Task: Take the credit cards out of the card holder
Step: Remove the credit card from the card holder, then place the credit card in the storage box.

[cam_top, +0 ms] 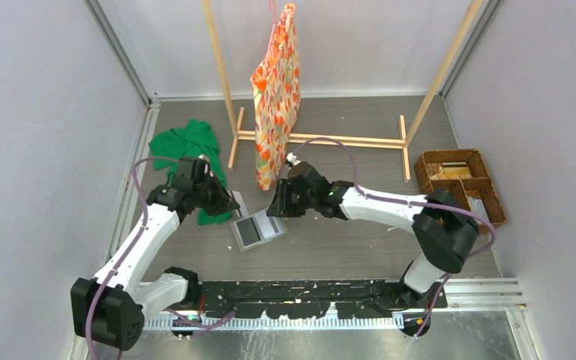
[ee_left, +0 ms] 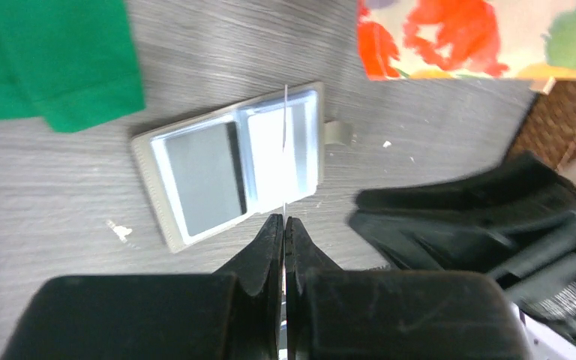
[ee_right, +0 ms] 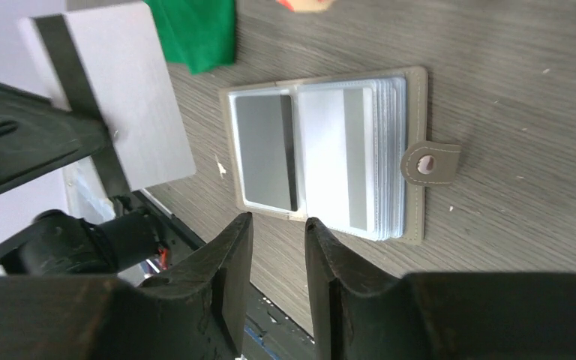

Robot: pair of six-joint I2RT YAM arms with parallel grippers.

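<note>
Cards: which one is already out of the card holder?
The grey card with the dark stripe, pinched in the left claw. The other cards lie tucked in the pockets of the open card holder.

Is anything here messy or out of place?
Only mildly. A green cloth lies crumpled on the left side of the table. A few white crumbs dot the table near the open card holder, which sits at a slant. Nothing looks broken or spilled.
</note>
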